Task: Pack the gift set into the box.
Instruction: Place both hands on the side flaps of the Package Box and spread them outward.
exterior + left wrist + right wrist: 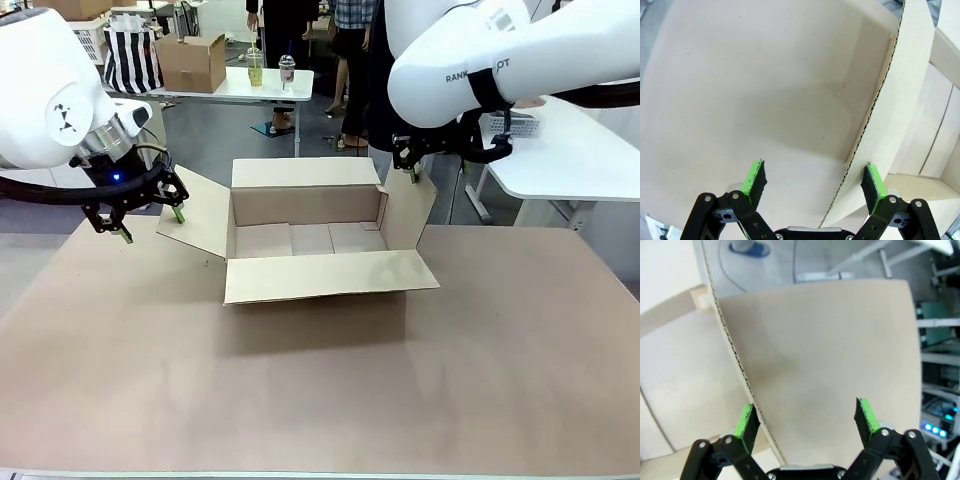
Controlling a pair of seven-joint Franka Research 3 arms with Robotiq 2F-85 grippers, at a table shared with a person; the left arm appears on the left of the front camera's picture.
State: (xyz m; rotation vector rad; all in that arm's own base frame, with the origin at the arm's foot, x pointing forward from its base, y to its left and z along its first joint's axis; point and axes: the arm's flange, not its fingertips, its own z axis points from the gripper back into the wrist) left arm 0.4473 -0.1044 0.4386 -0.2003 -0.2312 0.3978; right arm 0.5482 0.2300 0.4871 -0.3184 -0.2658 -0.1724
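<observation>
I have left gripper [813,172] and right gripper [805,410] both spread open, each straddling an end flap [900,90] of the box [300,205], long axis running between them.

Left arm [40,90] and right arm [470,60] are just chunky glossy white with black cables [30,190], left tool [815,172] and right tool [805,415] black with green pads [754,177].

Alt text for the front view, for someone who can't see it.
An open, empty cardboard box sits on the table, flaps spread. The open left gripper hangs at its left flap, the right gripper at its right flap.
</observation>
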